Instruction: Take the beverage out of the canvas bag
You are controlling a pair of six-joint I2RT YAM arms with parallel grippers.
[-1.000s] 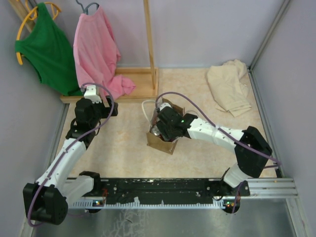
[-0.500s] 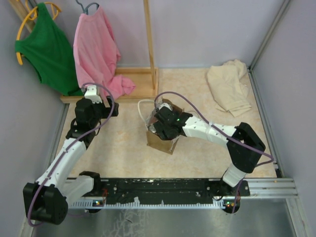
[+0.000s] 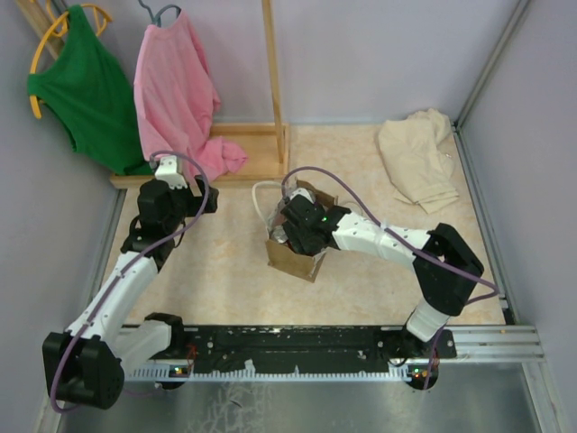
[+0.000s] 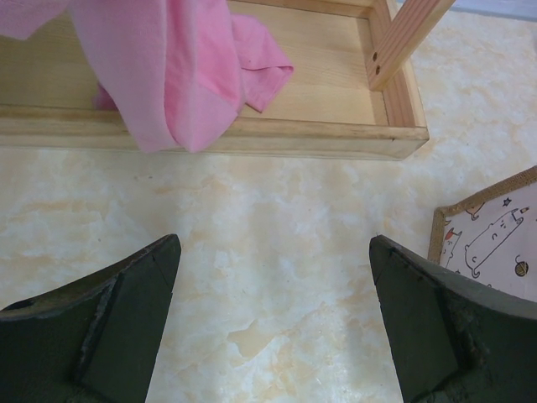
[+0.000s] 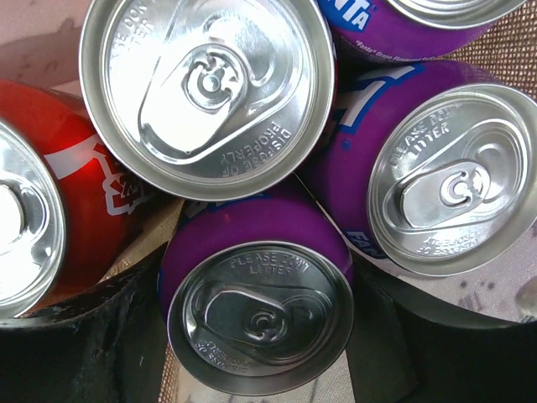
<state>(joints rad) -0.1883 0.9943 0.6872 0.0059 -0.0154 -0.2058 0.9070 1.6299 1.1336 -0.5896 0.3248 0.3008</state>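
The tan-brown canvas bag (image 3: 295,260) with white loop handles stands mid-table. Its patterned flap shows in the left wrist view (image 4: 495,237). My right gripper (image 3: 287,231) reaches down into the bag's mouth. In the right wrist view the bag holds several cans: purple ones, a red one (image 5: 84,218) and one showing only its silver top (image 5: 208,92). My right gripper (image 5: 260,340) has a dark finger (image 5: 80,344) pressed on each side of one purple can (image 5: 260,302). My left gripper (image 3: 200,200) hovers left of the bag, open and empty (image 4: 273,277) over bare table.
A wooden rack base (image 3: 243,153) stands at the back, with a pink garment (image 3: 176,95) draped into it and a green one (image 3: 81,90) beside it. The rack also shows in the left wrist view (image 4: 252,134). A cream-beige cloth (image 3: 416,158) lies at the back right.
My right gripper has moved a little left and deeper into the bag, and the elbow has swung in. The bag has shifted slightly. The left arm has not moved.
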